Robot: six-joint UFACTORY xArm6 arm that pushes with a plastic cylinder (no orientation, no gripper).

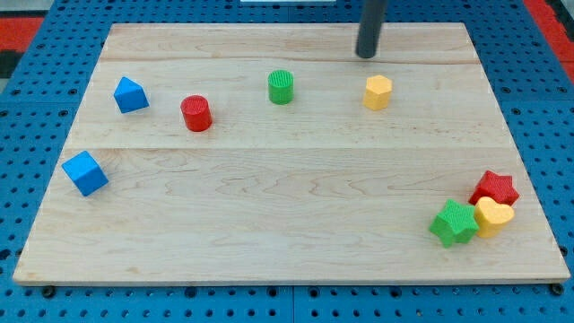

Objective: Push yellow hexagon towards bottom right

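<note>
Yellow hexagon (378,91): lies near the view's top, right of centre, just below my tip and slightly to its right, apart from it.
My tip (366,55): the lower end of the dark rod, resting on the wooden board (287,224) above the hexagon; a gap shows between the two. The rod has no jaws, holds nothing and touches no block.
Progress: judged not yet begun. The hexagon lies well apart from the bottom-right corner, so the whole travel down and to the view's right remains.
Approach: my tip stands above and slightly left of the hexagon, which seems a fitting side for a push toward the bottom right.
Green cylinder (281,87): one, left of my tip and a little below it.
Red cylinder (195,113): one, farther left and lower.
Blue blocks: two, far left of my tip; one upper (131,94), one lower (85,173).
Corner cluster: three blocks, far below and right of my tip, touching one another: green star (453,222), yellow heart (493,216), red star (496,187).
Count: eight blocks in all; two yellow, two green, two red, two blue.
</note>
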